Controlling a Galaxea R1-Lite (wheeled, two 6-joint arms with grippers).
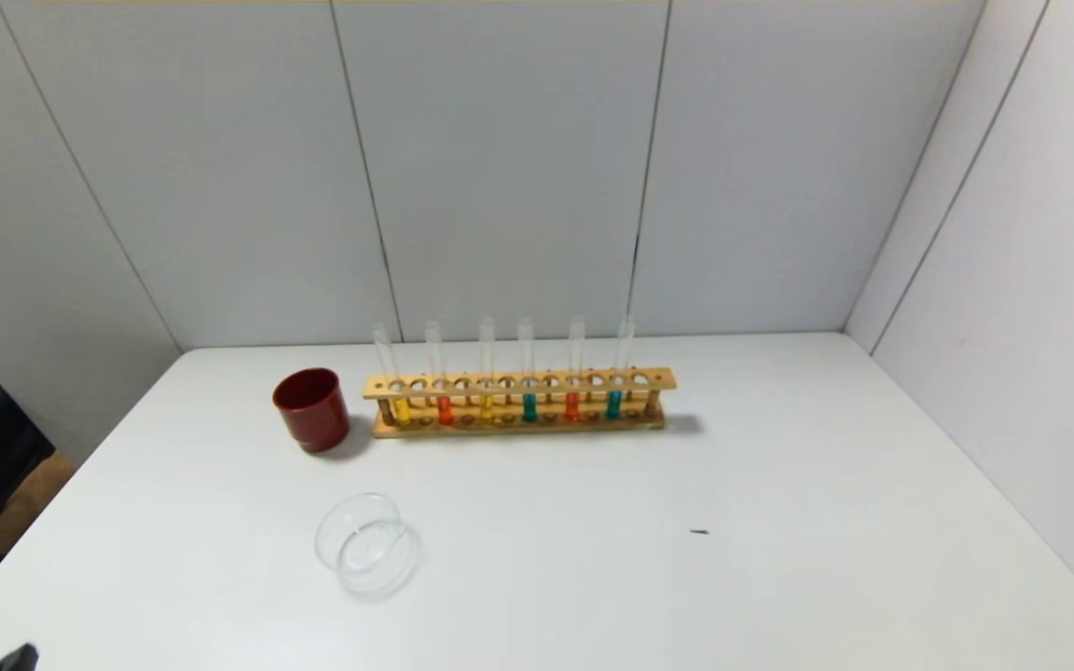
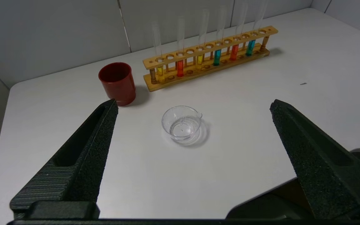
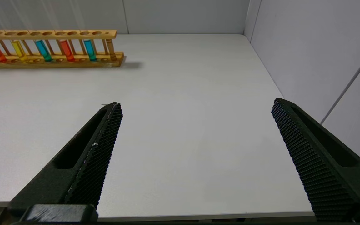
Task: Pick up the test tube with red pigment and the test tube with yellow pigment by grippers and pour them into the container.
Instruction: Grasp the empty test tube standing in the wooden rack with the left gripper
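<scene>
Before you is a white surface [image 1: 779,522] enclosed by pale grey wall panels. A wooden rack [image 1: 518,382] stands toward the far edge, holding six upright clear tubes in a row. From your left they hold yellow, orange-red, yellow, teal, orange-red and teal liquid. The leftmost test tube with yellow pigment [image 1: 401,408] sits in the rack's end slot, and the first test tube with red pigment [image 1: 445,409] stands close on its right. A second yellow tube [image 1: 487,407], a teal tube [image 1: 529,406], a second red tube [image 1: 571,405] and another teal tube [image 1: 613,403] follow.

A dark red cup [image 1: 311,409] stands upright just beside the rack's left end, not touching it. The container [image 1: 364,543], a low clear dish, rests nearer to you, in front of the cup and apart from it; it looks empty.

Your left gripper [image 2: 193,107] hangs above the near left part of the surface, its fingers [image 2: 83,156] spread wide and holding nothing; the dish shows between them, farther off. Your right gripper [image 3: 195,106] hangs over the near right part, fingers [image 3: 317,159] equally wide apart and empty, with the rack's right end well away from it.
</scene>
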